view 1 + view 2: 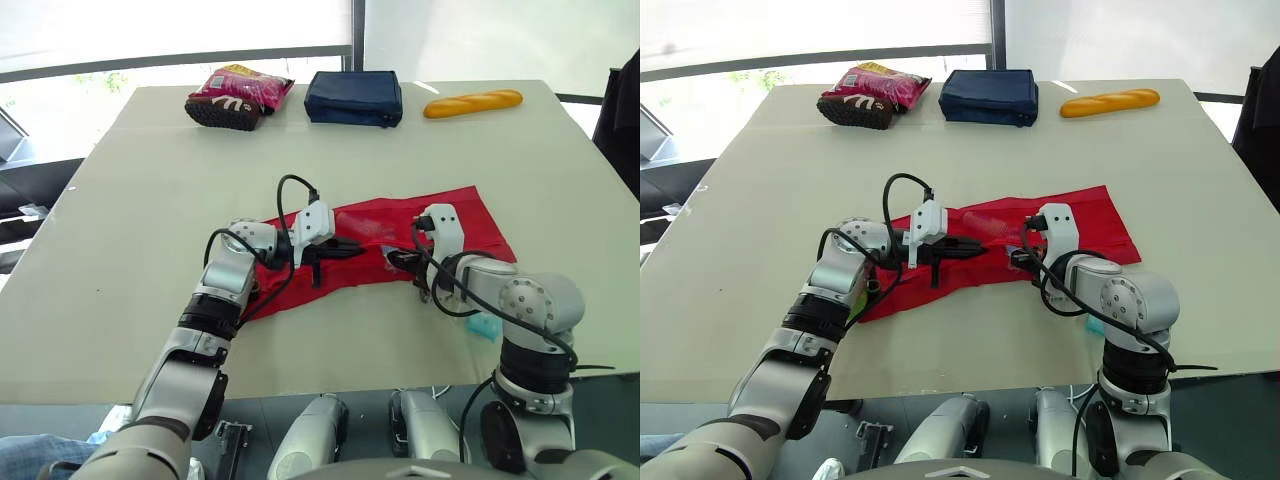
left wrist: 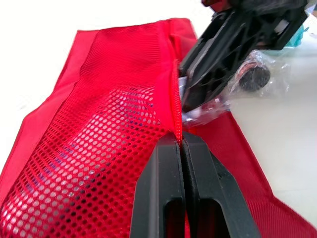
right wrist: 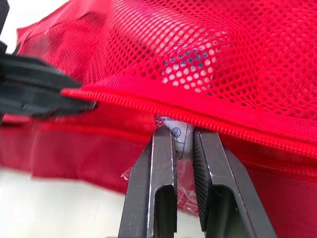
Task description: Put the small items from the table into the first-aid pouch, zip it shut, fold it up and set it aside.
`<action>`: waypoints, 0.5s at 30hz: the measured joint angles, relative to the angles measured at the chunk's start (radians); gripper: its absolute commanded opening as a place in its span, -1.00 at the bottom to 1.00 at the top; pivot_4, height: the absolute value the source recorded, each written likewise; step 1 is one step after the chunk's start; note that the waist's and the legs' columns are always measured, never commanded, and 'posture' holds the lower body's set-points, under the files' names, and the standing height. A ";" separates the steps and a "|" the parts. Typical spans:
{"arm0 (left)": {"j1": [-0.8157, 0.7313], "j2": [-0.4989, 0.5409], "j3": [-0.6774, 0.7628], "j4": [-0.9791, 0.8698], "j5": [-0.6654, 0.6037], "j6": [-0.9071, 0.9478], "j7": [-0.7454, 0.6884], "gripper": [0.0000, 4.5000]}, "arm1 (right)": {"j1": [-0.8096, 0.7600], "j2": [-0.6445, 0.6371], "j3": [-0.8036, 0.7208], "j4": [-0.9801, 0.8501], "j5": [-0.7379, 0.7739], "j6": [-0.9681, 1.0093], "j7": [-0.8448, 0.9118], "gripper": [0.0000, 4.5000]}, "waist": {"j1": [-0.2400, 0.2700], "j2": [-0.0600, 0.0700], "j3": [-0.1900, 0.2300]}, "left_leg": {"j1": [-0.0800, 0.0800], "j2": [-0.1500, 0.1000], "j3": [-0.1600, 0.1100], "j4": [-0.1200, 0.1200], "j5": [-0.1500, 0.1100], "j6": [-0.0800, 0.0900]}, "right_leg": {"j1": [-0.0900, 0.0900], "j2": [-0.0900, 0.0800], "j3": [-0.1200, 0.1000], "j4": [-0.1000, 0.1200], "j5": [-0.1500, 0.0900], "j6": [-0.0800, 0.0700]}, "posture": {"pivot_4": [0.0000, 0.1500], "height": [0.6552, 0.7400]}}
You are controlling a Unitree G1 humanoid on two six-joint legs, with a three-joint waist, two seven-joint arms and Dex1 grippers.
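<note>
Fingers on the left gripper are pinched shut on the red pouch zipper edge, middle of the table. The right gripper is clamped on a wrapped packet right at the opening.

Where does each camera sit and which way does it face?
Left eye view: head, facing forward and down over the table; both arms, left pincer and right pincer at the red pouch.
Right eye view: beside it, same scene and arms.
Left wrist view: left wrist, along its own fingers, shut on the pouch's zipper edge.
Right wrist view: right wrist, along its fingers into the pouch mouth, gripping a wrapped packet.
Shared: each wrist view shows the other pincer at the zipper.
</note>
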 measured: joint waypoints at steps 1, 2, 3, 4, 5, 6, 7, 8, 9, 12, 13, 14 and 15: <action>-0.002 0.000 -0.001 0.005 0.000 -0.002 -0.001 -1.00 | -0.001 -0.001 0.012 0.013 -0.006 -0.018 -0.001 -0.99 | 0.000 0.000 0.000 | 0.000 0.000 0.000 0.000 0.000 0.000 | 0.000 0.000 0.000 0.000 0.000 0.000 | 1.00 0.75; -0.003 0.000 -0.002 0.008 0.000 -0.004 -0.001 -1.00 | -0.002 -0.004 0.028 0.024 -0.011 -0.032 0.000 -0.99 | -0.001 0.000 0.000 | 0.000 0.000 0.000 0.000 0.000 0.000 | 0.000 0.000 0.000 0.000 0.000 0.000 | 1.00 0.75; -0.005 0.000 -0.003 0.013 0.000 -0.008 -0.001 -1.00 | -0.003 -0.012 0.046 0.032 -0.016 -0.047 0.006 -0.99 | -0.001 0.000 0.000 | 0.000 0.000 0.000 0.000 0.000 0.000 | 0.000 0.000 0.000 0.000 0.000 0.000 | 1.00 0.75; -0.006 0.000 -0.003 0.017 0.000 -0.010 -0.002 -1.00 | -0.006 -0.016 0.061 0.040 -0.016 -0.056 0.014 -0.99 | -0.001 0.000 0.000 | 0.000 0.000 0.000 0.000 0.000 0.000 | 0.000 0.000 0.000 0.000 0.000 0.000 | 1.00 0.75; -0.010 0.000 -0.006 0.021 0.000 -0.013 -0.002 -1.00 | -0.010 -0.024 0.074 0.052 -0.014 -0.061 0.027 -0.99 | -0.001 0.000 0.000 | 0.000 0.000 0.000 0.000 0.000 0.000 | 0.000 0.000 0.000 0.000 0.000 0.000 | 1.00 0.75; -0.018 -0.001 -0.010 0.032 0.000 -0.018 -0.004 -1.00 | -0.015 -0.034 0.094 0.061 -0.008 -0.065 0.048 -0.99 | -0.001 0.000 0.000 | 0.000 0.000 0.000 0.000 0.000 0.000 | 0.000 0.000 0.000 0.000 0.000 0.000 | 1.00 0.75; -0.021 -0.001 -0.011 0.035 0.000 -0.022 -0.005 -1.00 | -0.019 -0.038 0.107 0.066 0.000 -0.066 0.063 -0.99 | -0.001 0.000 0.000 | 0.000 0.000 0.000 0.000 0.000 0.000 | 0.000 0.000 0.000 0.000 0.000 0.000 | 1.00 0.75; -0.027 -0.002 -0.013 0.037 0.000 -0.025 -0.005 -1.00 | -0.021 -0.036 0.119 0.067 0.008 -0.067 0.076 -0.99 | -0.001 0.000 0.000 | 0.000 0.000 0.000 0.000 0.000 0.000 | 0.000 0.000 0.000 0.000 0.000 0.000 | 1.00 0.75; -0.031 -0.003 -0.016 0.040 0.000 -0.028 -0.006 -1.00 | -0.024 -0.030 0.128 0.070 0.012 -0.068 0.082 -0.99 | -0.001 0.000 0.000 | 0.000 0.000 0.000 0.000 0.000 0.000 | 0.000 0.000 0.000 0.000 0.000 0.000 | 1.00 0.75; -0.034 -0.003 -0.020 0.045 0.000 -0.035 -0.006 -1.00 | -0.032 -0.010 0.139 0.111 0.005 -0.107 0.078 -0.99 | -0.001 0.000 0.000 | 0.000 0.000 0.000 0.000 0.000 0.000 | 0.000 0.000 0.000 0.000 0.000 0.000 | 1.00 0.75; -0.034 -0.003 -0.020 0.048 0.000 -0.037 -0.006 -1.00 | -0.034 -0.002 0.139 0.125 0.002 -0.121 0.072 -0.99 | -0.001 0.000 0.000 | 0.000 0.000 0.000 0.000 0.000 0.000 | 0.000 0.000 0.000 0.000 0.000 0.000 | 1.00 0.75; -0.034 -0.003 -0.018 0.050 0.000 -0.040 -0.001 -1.00 | -0.037 0.014 0.130 0.149 -0.008 -0.142 0.058 -0.99 | -0.001 0.000 0.000 | 0.000 0.000 0.000 0.000 0.000 0.000 | 0.000 0.000 0.000 0.000 0.000 0.000 | 1.00 0.75; -0.034 -0.001 -0.018 0.051 0.000 -0.043 -0.001 -1.00 | -0.038 0.035 0.120 0.171 -0.019 -0.169 0.042 -0.99 | -0.001 0.000 0.000 | 0.000 0.000 0.000 0.000 0.000 0.000 | 0.000 0.000 0.000 0.000 0.000 0.000 | 1.00 0.75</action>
